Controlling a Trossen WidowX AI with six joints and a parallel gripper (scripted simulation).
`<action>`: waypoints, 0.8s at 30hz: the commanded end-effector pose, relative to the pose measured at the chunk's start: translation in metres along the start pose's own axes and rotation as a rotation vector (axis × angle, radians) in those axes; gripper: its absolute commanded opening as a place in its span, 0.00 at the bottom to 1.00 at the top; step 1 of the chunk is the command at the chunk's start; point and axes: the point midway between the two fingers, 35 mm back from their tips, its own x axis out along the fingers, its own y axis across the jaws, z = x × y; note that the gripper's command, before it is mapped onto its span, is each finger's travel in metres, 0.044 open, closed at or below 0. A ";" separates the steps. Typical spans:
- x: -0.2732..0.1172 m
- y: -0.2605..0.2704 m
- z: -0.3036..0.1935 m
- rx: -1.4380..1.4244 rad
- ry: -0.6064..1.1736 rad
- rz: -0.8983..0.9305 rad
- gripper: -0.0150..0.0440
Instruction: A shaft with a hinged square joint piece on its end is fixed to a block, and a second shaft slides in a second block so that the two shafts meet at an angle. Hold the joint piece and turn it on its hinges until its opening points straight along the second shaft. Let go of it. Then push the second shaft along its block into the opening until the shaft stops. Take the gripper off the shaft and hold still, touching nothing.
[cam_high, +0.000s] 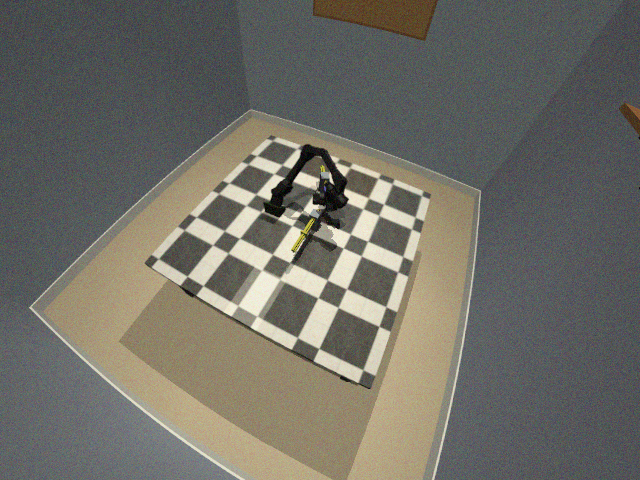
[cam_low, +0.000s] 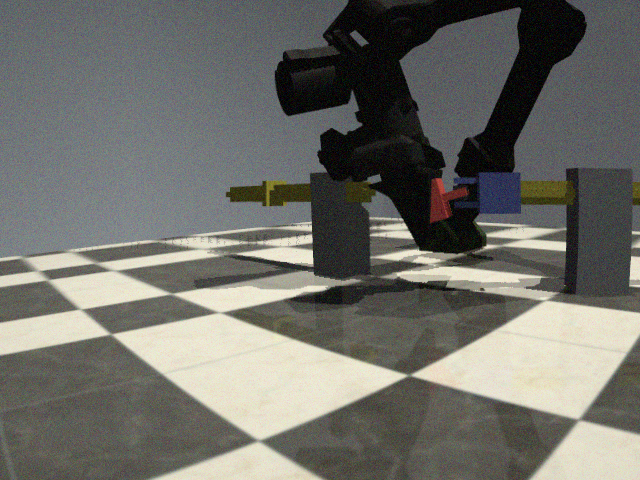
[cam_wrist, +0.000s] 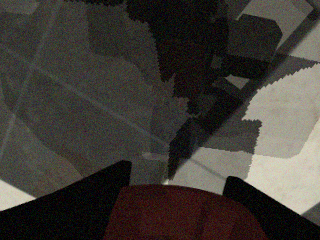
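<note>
My gripper (cam_low: 451, 238) (cam_wrist: 178, 179) is shut on the red joint piece (cam_low: 439, 204) (cam_wrist: 182, 214), which fills the space between the fingers in the wrist view. The piece's wide end faces left in the exterior view, toward the second shaft; its exact angle is hard to tell. It is hinged to the blue fork (cam_low: 498, 192) on the fixed yellow shaft (cam_low: 545, 192), held by a grey block (cam_low: 602, 232) (cam_high: 324, 176). The second yellow shaft (cam_low: 294, 192) (cam_high: 298, 242) lies through the other grey block (cam_low: 338, 232) (cam_high: 314, 213). Its inner end stands apart from the red piece.
The second shaft has a raised yellow collar (cam_low: 268, 193) outside its block. The arm's base (cam_high: 273, 208) stands beside the blocks on the checkered table top (cam_high: 356, 308), and the arm arches over to the joint. The arm passes close to the second shaft's inner end.
</note>
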 end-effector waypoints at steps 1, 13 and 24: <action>0.001 0.000 0.000 0.004 0.003 0.003 0.56; 0.000 0.000 0.000 0.000 0.000 0.000 0.46; 0.000 -0.001 0.000 0.011 -0.007 0.002 0.25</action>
